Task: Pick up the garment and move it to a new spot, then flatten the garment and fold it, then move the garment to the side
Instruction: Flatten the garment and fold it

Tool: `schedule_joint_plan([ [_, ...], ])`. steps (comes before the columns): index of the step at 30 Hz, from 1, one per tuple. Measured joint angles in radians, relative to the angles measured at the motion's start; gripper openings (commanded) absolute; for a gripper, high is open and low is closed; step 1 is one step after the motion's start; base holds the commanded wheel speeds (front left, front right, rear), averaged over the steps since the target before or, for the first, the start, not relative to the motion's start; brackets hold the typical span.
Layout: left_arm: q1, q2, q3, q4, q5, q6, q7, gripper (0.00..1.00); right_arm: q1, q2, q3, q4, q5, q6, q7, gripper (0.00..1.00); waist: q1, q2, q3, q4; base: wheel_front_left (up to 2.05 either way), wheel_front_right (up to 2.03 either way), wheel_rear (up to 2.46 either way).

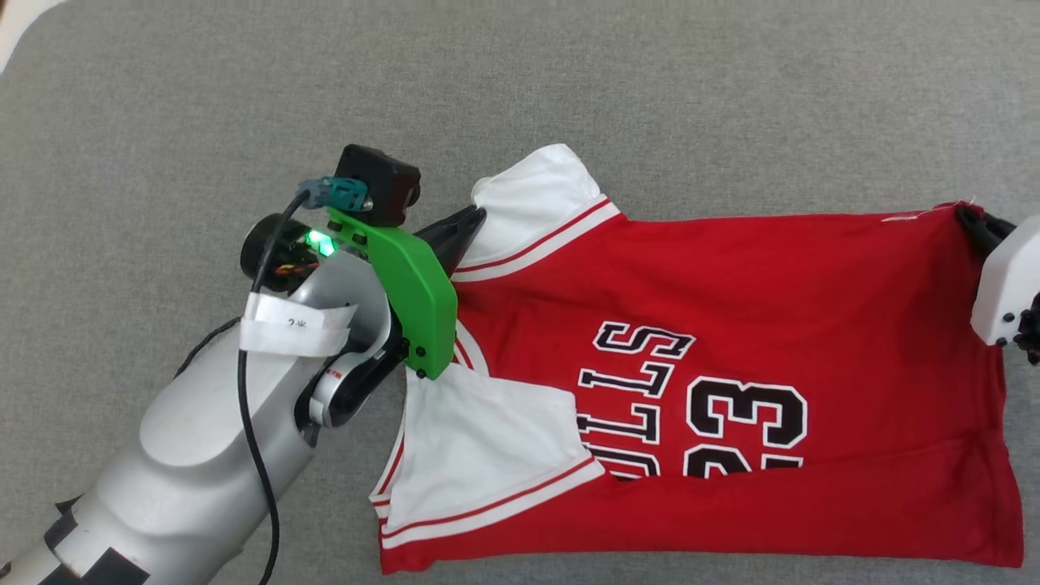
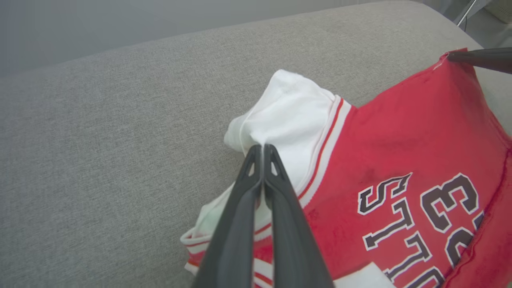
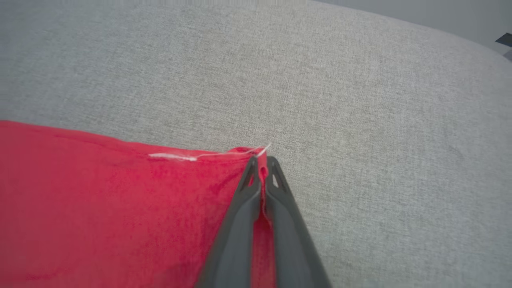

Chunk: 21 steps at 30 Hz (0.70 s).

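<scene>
The garment (image 1: 772, 292), a red jersey with white sleeves, black lettering and the number 23, lies spread on a grey fabric surface, neck end to the left, hem to the right. My left gripper (image 1: 475, 215) is shut on the far white sleeve (image 2: 288, 116), its two dark fingers (image 2: 240, 216) pressed together at the sleeve's edge. At the right, my right gripper (image 1: 967, 215) is shut on the far hem corner (image 3: 256, 154), with red cloth pinched between its fingers (image 3: 280, 216). That same gripper's finger (image 2: 480, 60) appears at the red corner in the left wrist view.
The grey fabric surface (image 1: 569, 89) runs wide beyond the garment and to its left. The near white sleeve (image 1: 479, 455) lies folded over the jersey's front, covering part of the lettering. The jersey's near edge stops just short of the head view's bottom edge.
</scene>
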Motion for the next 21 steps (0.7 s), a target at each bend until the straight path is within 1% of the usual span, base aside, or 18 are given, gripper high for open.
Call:
schedule_joint_plan([
  [2, 0.028, 0.006, 0.002, 0.006, -0.012, 0.0, -0.02, 0.0, 0.038, 0.006, -0.009, 0.0, 0.0, 0.0, -0.053, 0.0, 0.0, 0.0, -0.026, -0.007, 0.0, 0.0, 0.0],
  [7, 0.091, 0.023, 0.007, -0.002, -0.02, 0.014, -0.049, 0.0, 0.115, 0.012, -0.03, -0.006, 0.011, 0.0, -0.123, 0.0, 0.0, 0.0, -0.073, -0.017, 0.0, 0.0, 0.0],
  [11, 0.154, 0.036, 0.009, -0.038, -0.03, 0.037, -0.072, 0.0, 0.198, 0.02, -0.057, -0.029, 0.025, 0.0, -0.182, 0.0, 0.0, 0.0, -0.114, -0.022, 0.0, 0.0, 0.0],
  [12, 0.187, 0.044, 0.008, -0.062, -0.031, 0.049, -0.08, 0.0, 0.236, 0.026, -0.062, -0.044, 0.028, 0.0, -0.196, 0.0, 0.0, 0.0, -0.132, -0.023, 0.0, 0.0, 0.0],
  [17, 0.265, 0.066, 0.002, -0.119, -0.032, 0.094, -0.093, 0.0, 0.323, 0.032, -0.095, -0.091, 0.035, 0.0, -0.227, 0.0, 0.0, 0.0, -0.168, -0.023, 0.0, 0.0, 0.0],
  [21, 0.326, 0.075, -0.012, -0.153, -0.032, 0.118, -0.099, 0.0, 0.4, 0.033, -0.127, -0.143, 0.038, 0.0, -0.243, 0.0, 0.0, 0.0, -0.186, -0.017, 0.0, 0.0, 0.0],
])
